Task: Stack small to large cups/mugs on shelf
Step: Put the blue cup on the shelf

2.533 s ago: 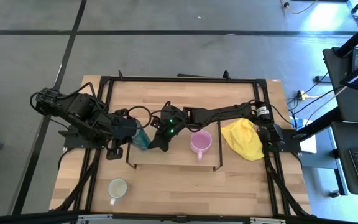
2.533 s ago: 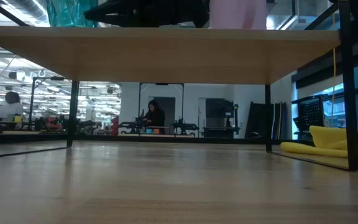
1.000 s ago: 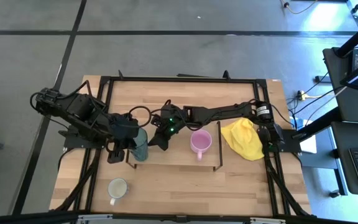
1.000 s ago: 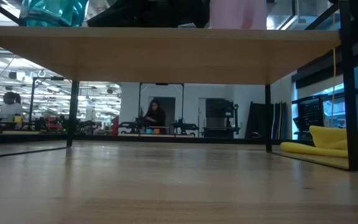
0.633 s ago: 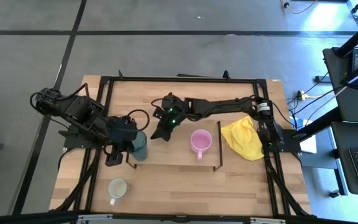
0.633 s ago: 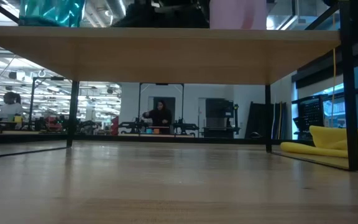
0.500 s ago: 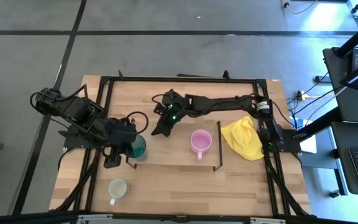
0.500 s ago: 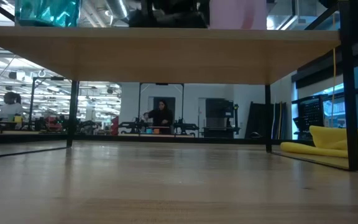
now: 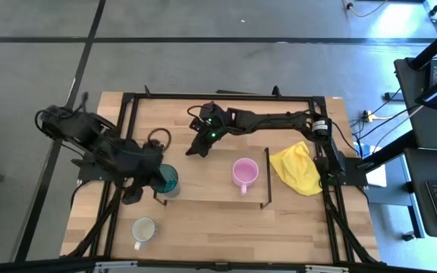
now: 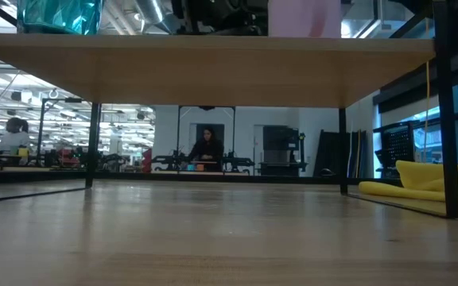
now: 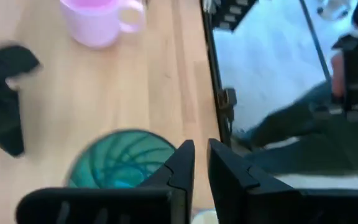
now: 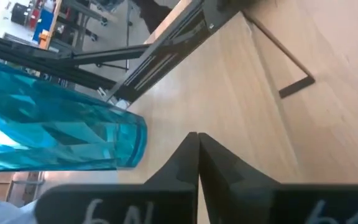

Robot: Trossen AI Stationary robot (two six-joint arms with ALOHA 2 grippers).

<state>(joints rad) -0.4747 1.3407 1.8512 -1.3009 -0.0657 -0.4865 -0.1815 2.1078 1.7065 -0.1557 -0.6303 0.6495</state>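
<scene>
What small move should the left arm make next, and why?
Probably swing the left tool toward the cream mug: it sits on the tabletop, off the shelf, while the teal tumbler and pink mug already stand on it.

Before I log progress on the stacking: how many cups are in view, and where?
3. The teal tumbler stands at the shelf's left end, the pink mug toward its right end, and the white mug on the table in front of the shelf. None seem hidden.
</scene>
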